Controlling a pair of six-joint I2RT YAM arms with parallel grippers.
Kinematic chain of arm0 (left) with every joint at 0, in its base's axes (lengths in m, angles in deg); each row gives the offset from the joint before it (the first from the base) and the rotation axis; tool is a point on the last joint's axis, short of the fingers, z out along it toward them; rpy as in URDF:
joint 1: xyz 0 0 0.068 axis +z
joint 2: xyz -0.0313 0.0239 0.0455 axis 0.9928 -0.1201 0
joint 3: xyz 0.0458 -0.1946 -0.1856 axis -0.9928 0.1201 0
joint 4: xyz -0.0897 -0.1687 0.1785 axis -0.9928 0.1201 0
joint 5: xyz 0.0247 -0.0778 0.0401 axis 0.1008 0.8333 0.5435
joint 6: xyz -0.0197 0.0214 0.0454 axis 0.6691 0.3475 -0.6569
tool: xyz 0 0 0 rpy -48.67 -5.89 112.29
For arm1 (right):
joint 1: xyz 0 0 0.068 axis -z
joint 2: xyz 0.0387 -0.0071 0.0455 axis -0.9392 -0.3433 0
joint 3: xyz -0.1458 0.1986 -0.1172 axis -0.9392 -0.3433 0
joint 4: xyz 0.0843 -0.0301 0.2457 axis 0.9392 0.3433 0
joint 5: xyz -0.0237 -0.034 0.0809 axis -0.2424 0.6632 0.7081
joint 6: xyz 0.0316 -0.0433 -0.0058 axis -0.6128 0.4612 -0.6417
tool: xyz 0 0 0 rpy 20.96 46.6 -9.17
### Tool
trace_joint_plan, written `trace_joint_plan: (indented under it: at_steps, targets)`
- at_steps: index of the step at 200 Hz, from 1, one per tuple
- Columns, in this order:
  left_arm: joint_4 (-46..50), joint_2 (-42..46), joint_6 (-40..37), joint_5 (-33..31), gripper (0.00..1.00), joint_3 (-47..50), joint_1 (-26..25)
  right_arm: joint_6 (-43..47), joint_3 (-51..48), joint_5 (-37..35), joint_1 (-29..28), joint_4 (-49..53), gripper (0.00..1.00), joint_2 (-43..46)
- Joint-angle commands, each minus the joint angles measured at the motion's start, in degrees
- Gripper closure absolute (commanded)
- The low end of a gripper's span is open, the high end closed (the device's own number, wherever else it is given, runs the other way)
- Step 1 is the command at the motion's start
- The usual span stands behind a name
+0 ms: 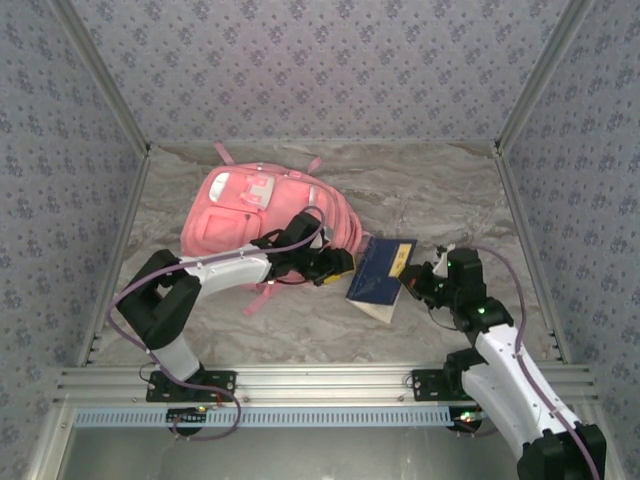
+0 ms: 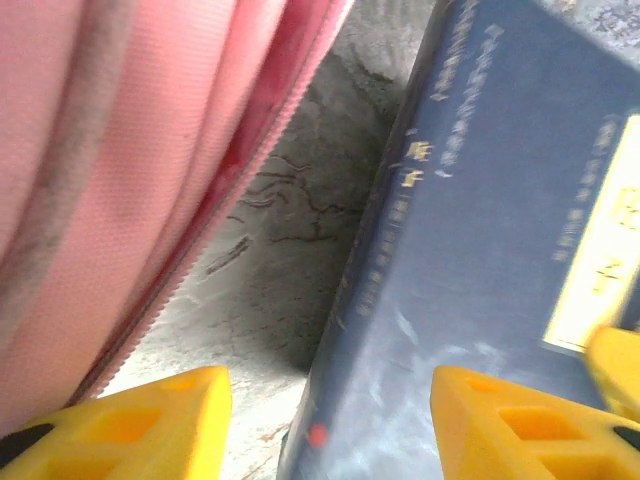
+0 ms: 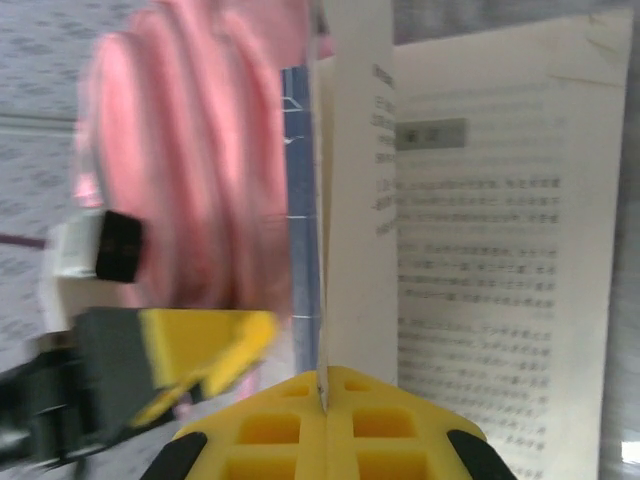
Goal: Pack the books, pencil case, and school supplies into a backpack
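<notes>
Worktop (image 1: 420, 200): grey marble-look surface. Grey patterned wall panels (image 1: 320, 60) stand at worktop's rear & both sides. Alu rail (image 1: 320, 380) runs along worktop's near edge.

Left arm (image 1: 225, 268) first: base at the near-left, elbow folded out to the left, white forearm stretched rightward toward mid-table, wrist dipped low. Left gripper (image 1: 337, 266) points right, and on the wrist view its yellow fingers (image 2: 150, 420) stand well apart, with nothing clamped between them. Over to the right arm (image 1: 500, 350): up from the near-right base, leaning forward and inward, a green light on its wrist link. Right gripper (image 1: 418, 284) aims left, fingers (image 3: 270, 430) pressed together, pinching the edge of the navy book (image 1: 380, 268)
</notes>
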Motion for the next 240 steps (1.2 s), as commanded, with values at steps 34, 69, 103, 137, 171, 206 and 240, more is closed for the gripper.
trace_joint_plan:
  at_steps: [34,69,103,137,171,206,240]
  targets:
    - [8.59,-1.92,-5.65,-4.88,0.45,-2.97,-1.65,4.99,-7.20,-11.28,1.38,3.42,0.94,-9.08]
    - [12.22,-5.73,-8.11,-5.52,0.45,-6.69,-4.54,9.39,-3.26,-15.20,1.53,7.24,0.54,-10.98]
    - [15.15,-9.66,-10.34,-6.24,0.45,-11.14,-6.62,7.47,-1.52,-20.38,1.15,13.96,0.34,-3.08]
    - [14.40,-13.34,-11.11,-5.09,0.45,-14.11,-6.81,8.65,-1.35,-19.46,1.45,13.82,0.35,-3.49]
    - [11.16,-17.78,-10.24,-1.48,0.46,-16.87,-6.81,9.72,-2.24,-12.99,2.15,7.17,0.47,-9.26]
    - [11.13,-20.29,-10.10,-1.28,0.46,-18.55,-6.81,10.66,-2.47,-13.42,2.65,5.83,0.73,-13.10]
    - [11.38,-21.40,-9.89,-1.50,0.45,-19.42,-6.81,10.50,-3.65,-13.31,4.24,5.13,0.95,-13.55]
